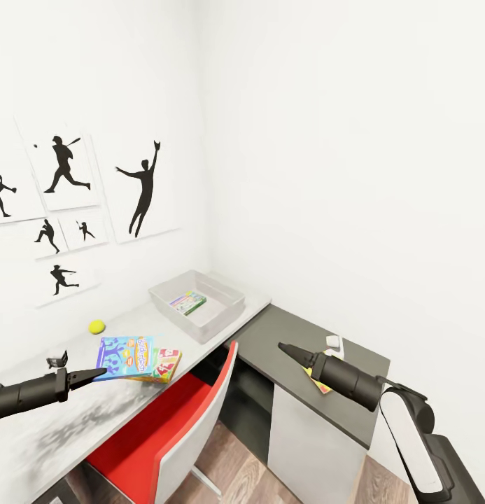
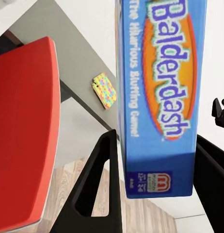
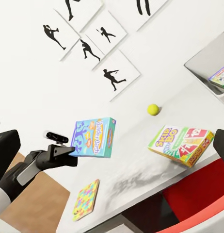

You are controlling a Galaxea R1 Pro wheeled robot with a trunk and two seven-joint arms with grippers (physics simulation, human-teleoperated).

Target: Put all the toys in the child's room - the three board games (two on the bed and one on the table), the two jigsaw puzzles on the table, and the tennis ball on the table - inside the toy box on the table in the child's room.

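My left gripper (image 1: 95, 374) is shut on the blue board game (image 1: 127, 355), holding it above the light-grey table (image 1: 74, 420); the box fills the space between the fingers (image 2: 104, 184). A yellow-red-green board game (image 1: 169, 364) lies flat just beyond it. The tennis ball (image 1: 96, 326) rests near the wall. Farther along stands the grey toy box (image 1: 228, 297) with a printed game box (image 1: 188, 302) inside. One jigsaw puzzle (image 3: 87, 199) lies by the table's edge, another (image 1: 319, 383) on the dark counter under my right gripper (image 1: 287, 348), which is open and empty.
A red and grey chair (image 1: 172, 427) is pushed in under the table between my arms. The lower dark counter (image 1: 284, 329) meets the table at the corner and carries a jigsaw puzzle. Black sports silhouettes (image 1: 60, 164) hang on the white wall.
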